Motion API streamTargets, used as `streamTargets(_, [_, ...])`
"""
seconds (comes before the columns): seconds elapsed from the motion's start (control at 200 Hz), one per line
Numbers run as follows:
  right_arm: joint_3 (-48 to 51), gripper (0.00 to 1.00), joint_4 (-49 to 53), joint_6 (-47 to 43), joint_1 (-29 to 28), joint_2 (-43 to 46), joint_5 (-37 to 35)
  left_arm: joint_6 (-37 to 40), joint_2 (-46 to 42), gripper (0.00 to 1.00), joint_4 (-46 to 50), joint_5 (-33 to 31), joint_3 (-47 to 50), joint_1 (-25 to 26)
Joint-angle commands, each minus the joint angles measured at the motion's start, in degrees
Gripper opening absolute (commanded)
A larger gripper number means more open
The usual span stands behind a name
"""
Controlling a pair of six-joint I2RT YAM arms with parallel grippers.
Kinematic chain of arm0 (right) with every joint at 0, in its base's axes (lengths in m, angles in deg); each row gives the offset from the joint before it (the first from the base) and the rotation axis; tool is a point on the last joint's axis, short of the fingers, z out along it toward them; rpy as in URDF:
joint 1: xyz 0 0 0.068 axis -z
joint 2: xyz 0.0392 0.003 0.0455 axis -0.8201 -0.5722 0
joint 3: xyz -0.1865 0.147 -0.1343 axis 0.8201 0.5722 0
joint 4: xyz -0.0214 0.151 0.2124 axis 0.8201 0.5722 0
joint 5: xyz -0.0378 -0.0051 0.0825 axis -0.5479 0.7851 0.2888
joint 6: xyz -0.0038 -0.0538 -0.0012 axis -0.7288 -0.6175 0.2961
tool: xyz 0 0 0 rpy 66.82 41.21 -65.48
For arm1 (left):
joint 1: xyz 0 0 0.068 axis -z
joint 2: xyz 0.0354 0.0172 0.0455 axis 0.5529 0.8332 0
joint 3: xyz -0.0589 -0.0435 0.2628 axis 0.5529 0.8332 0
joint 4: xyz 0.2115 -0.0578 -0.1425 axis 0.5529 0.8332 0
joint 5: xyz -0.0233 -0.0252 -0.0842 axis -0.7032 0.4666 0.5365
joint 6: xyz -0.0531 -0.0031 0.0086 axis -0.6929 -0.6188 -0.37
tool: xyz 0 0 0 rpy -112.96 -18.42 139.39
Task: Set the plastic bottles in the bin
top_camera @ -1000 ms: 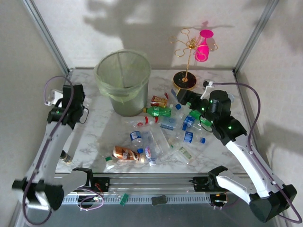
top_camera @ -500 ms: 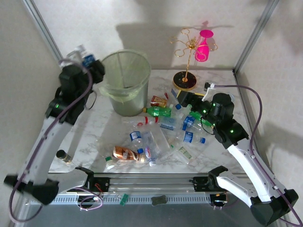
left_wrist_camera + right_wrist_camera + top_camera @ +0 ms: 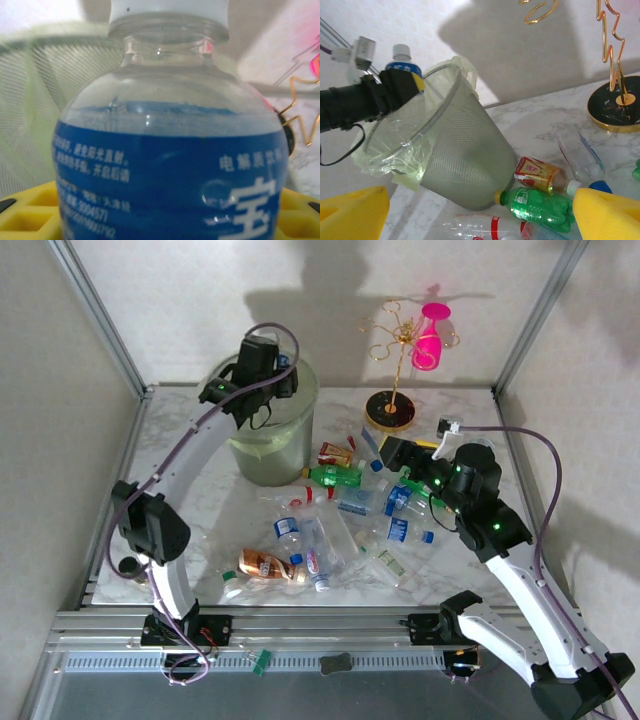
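Where the left arm arches to the far side of the marble table (image 3: 200,520), the left gripper (image 3: 402,84) hangs at the rim of the bin (image 3: 262,440). It is clamped on one blue-labelled bottle (image 3: 170,165), which is clear-shouldered with its white cap uppermost and its body between the yellow pads (image 3: 25,212). The bin is a grey-green mesh bucket with a pale liner folded over the rim, standing at the far left of the table. The right gripper (image 3: 480,215) has its jaws wide apart and holds nothing, facing the bin from the right side of the table. Loose bottles (image 3: 320,540) lie scattered mid-table between the arms. Among them a green bottle (image 3: 535,205) with a yellow cap lies on its side just beside the bin's base, with a gold-and-red bottle (image 3: 540,175) behind it. A gold wire stand (image 3: 392,410) on a black base is at the far right, with a pink item (image 3: 432,335) hanging from it.
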Motion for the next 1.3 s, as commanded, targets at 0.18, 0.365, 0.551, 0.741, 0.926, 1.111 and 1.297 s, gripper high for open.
streamTargets(0.18, [-0.08,0.95,0.69,-1.69,-0.44,-1.06,-2.24,-1.83,5.65,0.39,4.54,1.66,-3.84,-0.24])
streamTargets(0.365, [-0.82,0.95,0.17,-2.04,-0.41,-2.13,-2.43,-4.76,5.39,0.39,3.18,2.74,0.74,-1.70])
streamTargets(0.551, [-1.36,0.95,-0.18,-1.99,-0.43,-3.17,-2.28,-7.04,5.70,0.42,1.36,6.96,4.35,-4.66])
streamTargets(0.741, [-1.84,0.95,-0.01,-2.04,-0.43,-3.16,-2.68,-7.11,7.28,0.49,0.73,10.25,5.49,-5.43])
streamTargets(0.926, [-1.60,0.95,0.51,-2.03,-0.44,-2.27,-3.53,-7.89,6.91,0.62,0.43,10.05,5.90,-5.39])
streamTargets(1.111, [-1.23,0.95,0.65,-2.07,-0.40,-1.21,-3.93,-9.25,5.58,0.66,-0.65,11.25,7.05,-5.43])
streamTargets(1.297, [-1.46,0.95,1.06,-2.52,-0.44,-0.37,-4.61,-10.29,5.27,0.71,-1.81,13.65,8.70,-5.26])
